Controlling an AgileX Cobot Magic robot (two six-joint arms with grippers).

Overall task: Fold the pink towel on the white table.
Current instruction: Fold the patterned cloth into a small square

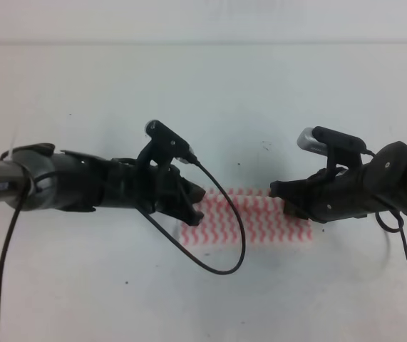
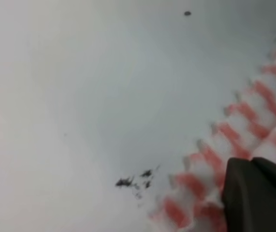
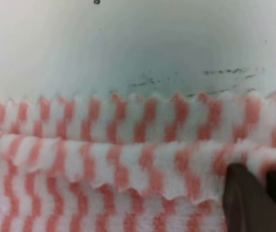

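you have the pink towel (image 1: 249,218) lying near the middle of the white table (image 1: 203,92), folded into a narrow band that runs left to right between your two arms. your left gripper (image 1: 192,203) sits low over the towel's left end, with its wrist camera cable (image 1: 221,235) looping down across the cloth and onto the table in front of it. in the left wrist view one dark finger (image 2: 256,195) rests on the scalloped corner of the towel (image 2: 234,140), beside a few dark scuff marks (image 2: 135,182) on the table; you cannot tell from any view whether that claw is spread or pinching the cloth. your right gripper (image 1: 283,198) is down at the towel's right end. the right wrist view shows the towel (image 3: 128,159) in stacked layers, a wavy folded edge crossing the picture, with a dark finger (image 3: 254,198) resting on the cloth at lower right and faint black marks (image 3: 200,77) on the table just beyond the far edge. here too you cannot tell how the claw stands.
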